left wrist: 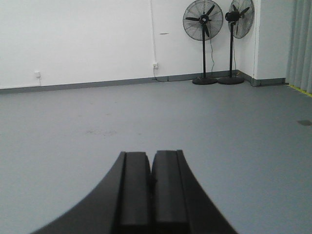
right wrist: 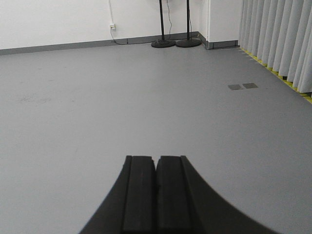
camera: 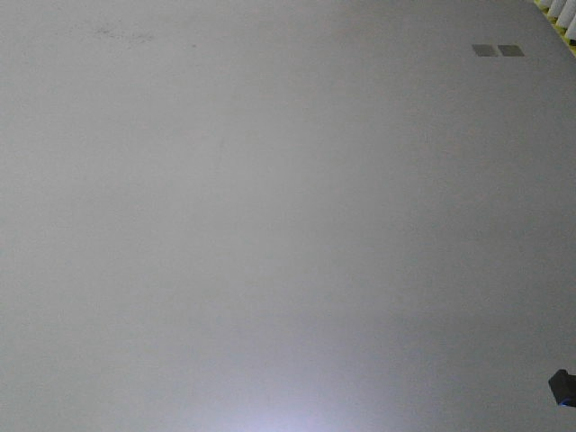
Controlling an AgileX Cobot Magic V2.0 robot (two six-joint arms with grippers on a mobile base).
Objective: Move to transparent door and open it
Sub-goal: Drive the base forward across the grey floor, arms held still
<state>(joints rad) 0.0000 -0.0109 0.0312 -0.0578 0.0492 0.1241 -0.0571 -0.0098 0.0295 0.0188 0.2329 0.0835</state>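
The transparent door is out of view in every frame. My left gripper (left wrist: 150,153) is shut, its two black fingers pressed together with nothing between them, pointing over bare grey floor toward a white wall. My right gripper (right wrist: 156,157) is likewise shut on nothing and held low over the same grey floor. The front view shows mostly floor.
Two black pedestal fans (left wrist: 203,29) stand in the far corner against the white wall (left wrist: 73,39). White vertical blinds (right wrist: 278,39) line the right side above a yellow strip. Two small grey floor plates (right wrist: 243,86) (camera: 497,50) lie on the floor. A dark blue object (camera: 563,387) sits at the front view's lower right edge.
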